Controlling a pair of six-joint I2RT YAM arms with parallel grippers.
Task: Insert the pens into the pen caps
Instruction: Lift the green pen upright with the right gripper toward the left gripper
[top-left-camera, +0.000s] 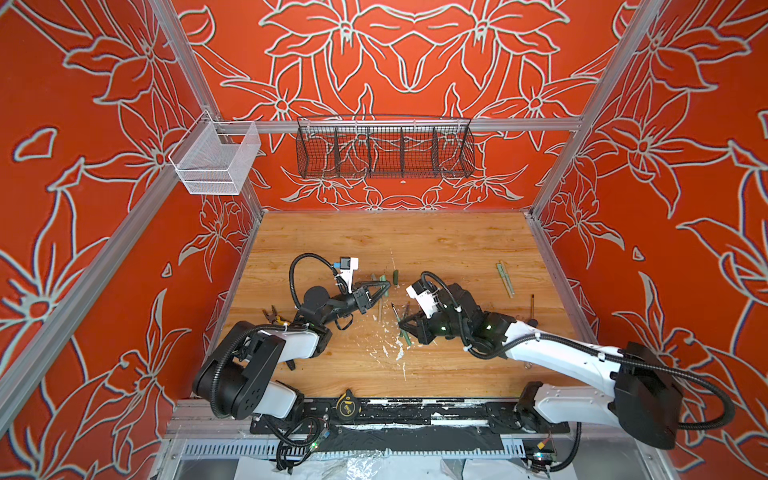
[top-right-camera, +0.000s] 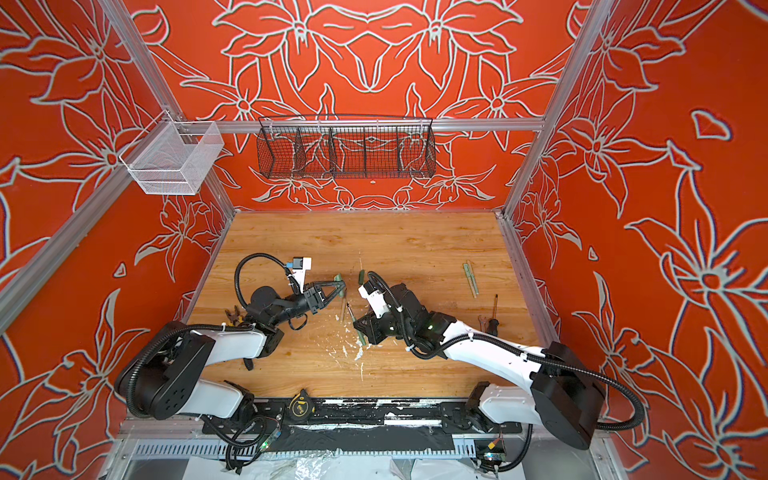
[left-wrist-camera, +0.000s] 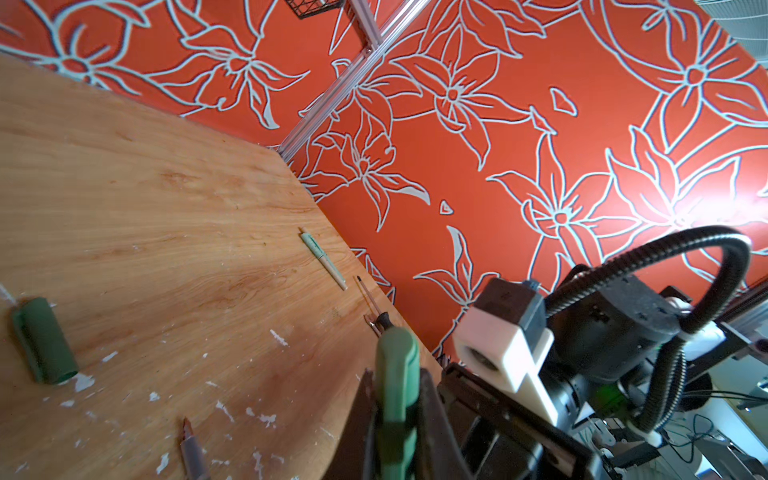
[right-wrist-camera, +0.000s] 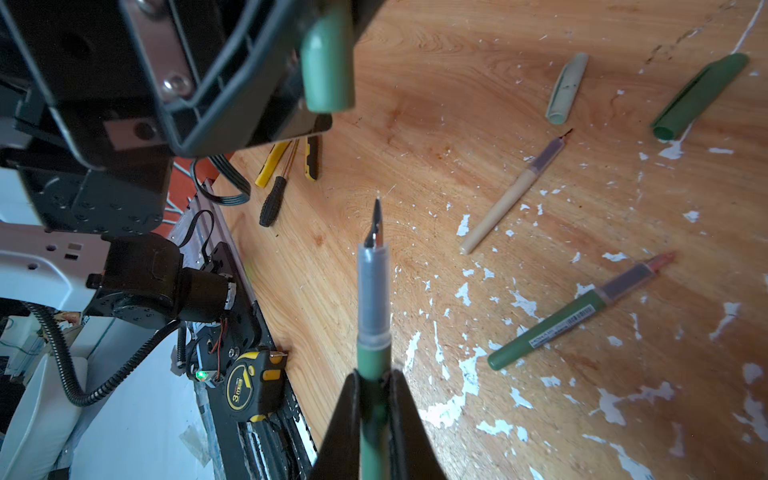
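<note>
My left gripper (top-left-camera: 388, 286) (left-wrist-camera: 395, 399) is shut on a mid-green pen cap (left-wrist-camera: 397, 365) (right-wrist-camera: 328, 62), held above the wooden table. My right gripper (top-left-camera: 401, 323) (right-wrist-camera: 374, 378) is shut on a green pen (right-wrist-camera: 374, 299) with a grey grip and a bare dark nib. The nib points toward the held cap, and a gap lies between them. On the table lie a dark green cap (right-wrist-camera: 700, 95) (left-wrist-camera: 43, 340), a pale green cap (right-wrist-camera: 567, 89), a tan pen (right-wrist-camera: 511, 195) and a dark green pen (right-wrist-camera: 582, 311).
Capped pale pens (top-left-camera: 505, 276) and a screwdriver (top-left-camera: 532, 307) lie at the table's right. Yellow-handled pliers (top-left-camera: 272, 318) lie by the left arm, and a tape measure (top-left-camera: 345, 403) sits on the front rail. A white basket (top-left-camera: 216, 160) and a black wire basket (top-left-camera: 384, 149) hang above.
</note>
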